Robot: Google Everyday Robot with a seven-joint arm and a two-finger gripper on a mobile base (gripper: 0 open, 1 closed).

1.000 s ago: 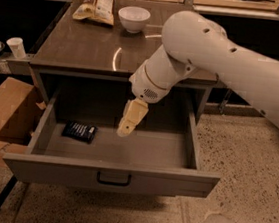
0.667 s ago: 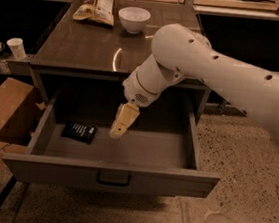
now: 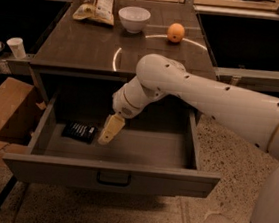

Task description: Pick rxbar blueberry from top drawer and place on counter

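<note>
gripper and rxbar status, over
Gripper inside open top drawer, beside rxbar blueberry, not holding it. Bar flat on drawer floor. Nothing between them.

We note the tan, wedge-shaped gripper (image 3: 108, 131) now sits farther left and lower inside the wide grey-brown metal top drawer (image 3: 47, 169). Its tip is just beside the right edge of the flat, dark navy-wrapped rxbar blueberry (image 3: 79, 131); earlier a clear gap lay between them. The white, rounded arm (image 3: 202, 93) swings left and down with it, off the back of the dark brown glossy counter (image 3: 81, 44). We now see a small round orange (image 3: 175, 32) there, hidden before. A broad white arm segment (image 3: 272, 209) enters at the lower right.
</note>
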